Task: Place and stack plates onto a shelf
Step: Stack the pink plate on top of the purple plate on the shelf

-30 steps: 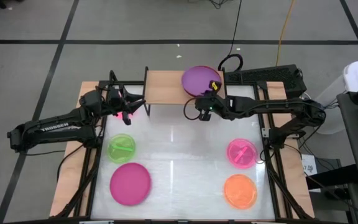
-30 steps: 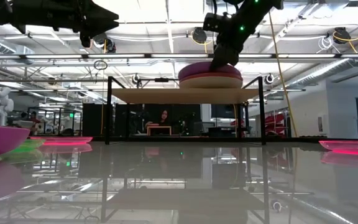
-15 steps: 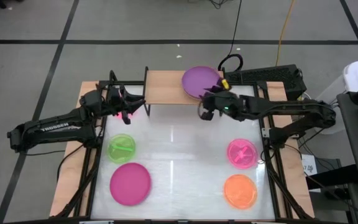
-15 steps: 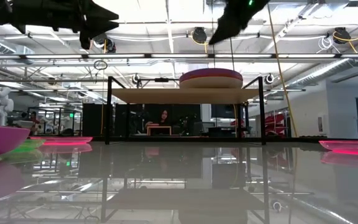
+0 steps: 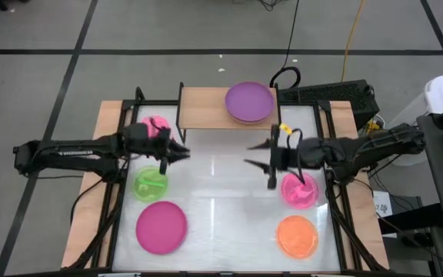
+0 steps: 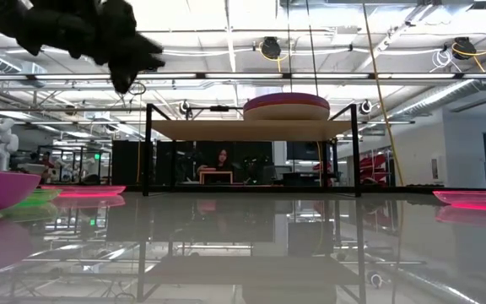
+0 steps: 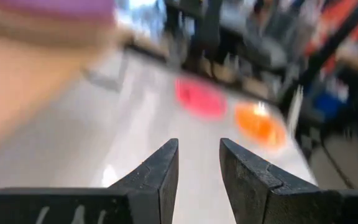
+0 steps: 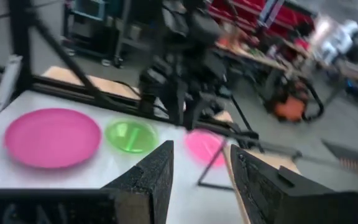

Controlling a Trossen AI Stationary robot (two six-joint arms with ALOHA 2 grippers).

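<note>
Shelf: the light-wood shelf [image 5: 206, 108] sits at the upper middle of the high view. A purple plate [image 5: 249, 101] lies on its right half, on top of a beige plate [image 6: 286, 111] that only the low view shows. The left half is bare.

Plates on the table: you have a green plate [image 5: 151, 184] and a large magenta plate [image 5: 161, 226] at lower left, a pink plate [image 5: 299, 189] and an orange plate [image 5: 297, 235] at lower right, and another pink plate [image 5: 154, 127] at upper left, partly hidden by the left arm.

Left gripper: the left gripper [image 5: 181, 152] hovers just above the green plate in the frame. Its fingers stand slightly apart and hold nothing.

Right gripper: the right gripper [image 5: 270, 163] hangs beside the right-hand pink plate, fingers parted, empty.

Risk, collision: both grippers point toward the middle of the table [image 5: 221, 200]. If you send both at once, the arms could meet.

Risk, grasp: these plates lie flat and look thin. A finger that misses the rim would likely push the plate along the glossy table instead of lifting it.

Risk, stacking: a small plate set off-centre on the purple plate may slide off. Coming in low could knock the stack or the black shelf legs [image 6: 148, 149].

Risk, hidden plate: reaching for the upper-left pink plate is harder to judge while the arm covers it.
</note>
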